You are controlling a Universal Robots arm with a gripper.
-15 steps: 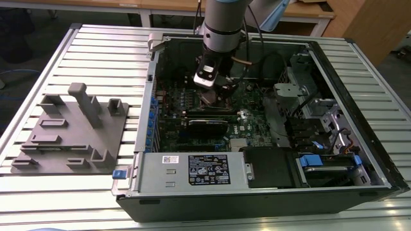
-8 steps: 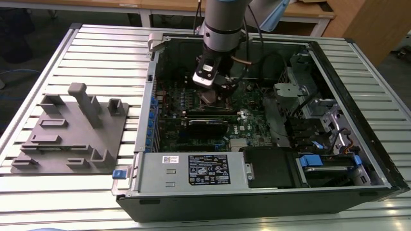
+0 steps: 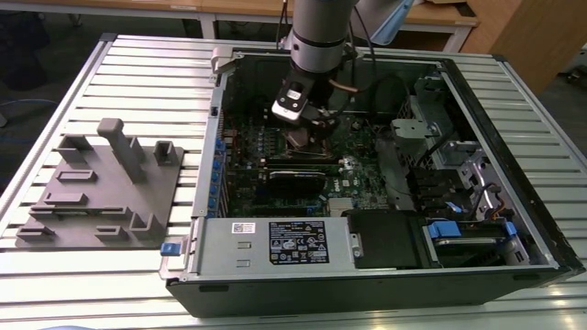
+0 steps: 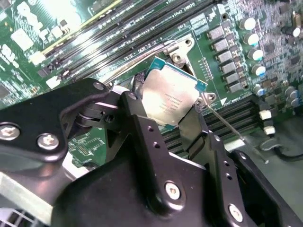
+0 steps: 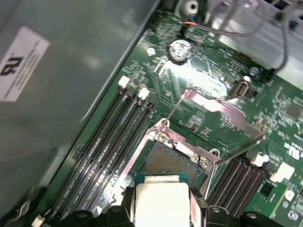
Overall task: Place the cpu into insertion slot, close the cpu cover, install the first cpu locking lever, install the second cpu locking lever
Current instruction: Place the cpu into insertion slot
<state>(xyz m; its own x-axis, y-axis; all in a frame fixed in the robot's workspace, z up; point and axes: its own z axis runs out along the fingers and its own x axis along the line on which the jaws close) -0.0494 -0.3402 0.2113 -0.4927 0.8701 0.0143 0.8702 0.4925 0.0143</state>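
Note:
My gripper (image 4: 165,117) is shut on the cpu (image 4: 170,94), a flat square chip with a silver-grey top, pinched at two opposite edges between the black fingers (image 4: 135,111). In the first wrist view the cpu (image 5: 161,197) hangs just above the insertion slot (image 5: 165,160), whose dark contact field lies bare inside its silvery rim. The cpu cover (image 5: 221,112) is swung up and away from the slot. Two thin wire levers (image 5: 173,108) stand unlatched beside it. In the exterior view the gripper (image 3: 307,125) is low inside the open computer case, over the motherboard.
Long black memory slots (image 5: 106,142) run along both sides of the slot. A black card (image 3: 295,182) and a power supply box (image 3: 275,244) sit nearer the case front. Drive bays and cables (image 3: 440,165) fill the exterior view's right. A grey fixture tray (image 3: 96,189) lies outside the case.

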